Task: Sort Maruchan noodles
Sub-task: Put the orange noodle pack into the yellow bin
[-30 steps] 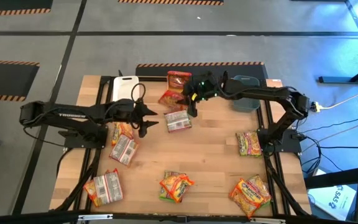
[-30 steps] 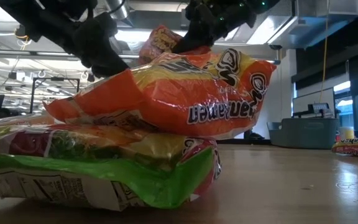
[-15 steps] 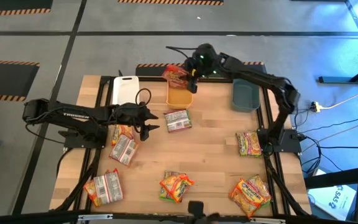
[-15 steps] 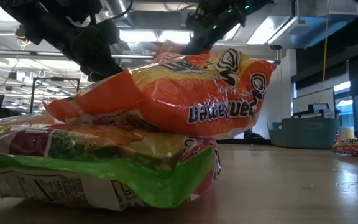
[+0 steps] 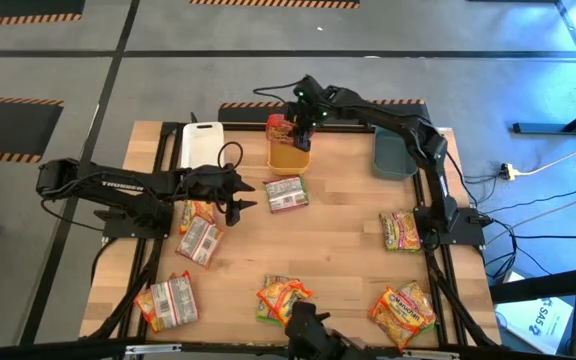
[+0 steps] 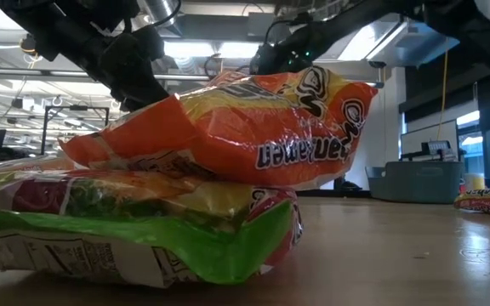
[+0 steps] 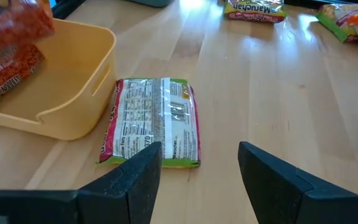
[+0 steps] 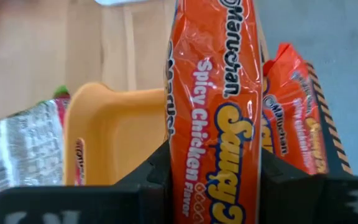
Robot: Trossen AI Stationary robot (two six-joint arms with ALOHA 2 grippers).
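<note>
My right gripper [image 5: 298, 120] is shut on an orange-red Maruchan noodle packet [image 8: 213, 93] above the far end of the orange bin [image 5: 290, 155]. A second orange packet [image 8: 294, 118] shows just beyond it. A silvery-backed, green-edged packet [image 5: 286, 193] lies flat on the table beside the bin. My left gripper [image 5: 248, 195] hangs open just to its left, and its fingers [image 7: 142, 171] stand short of that packet [image 7: 151, 121]. More packets lie about the table. My right gripper pinches the orange-red packet between its two fingers [image 8: 157, 171], which sit on its two long sides [image 8: 179, 168] near the end toward the wrist. The fingers slant down from the table's right. The packet sticks out beyond them lengthwise, printed front toward the wrist camera, lifted clear over the bin.
A white bin [image 5: 200, 140] stands left of the orange one and a grey-blue bin [image 5: 395, 150] right of it. Loose packets lie at the left [image 5: 196, 238], near left [image 5: 168, 300], near middle [image 5: 283, 298] and right [image 5: 403, 230]. Two stacked packets [image 6: 228, 127] fill the low view.
My right gripper has carried the orange-red packet from over the bin's near side toward the table's far edge and a little left, tipping more steeply downward. The bin's inside, covered a second ago, now shows. The grip has stayed shut.
</note>
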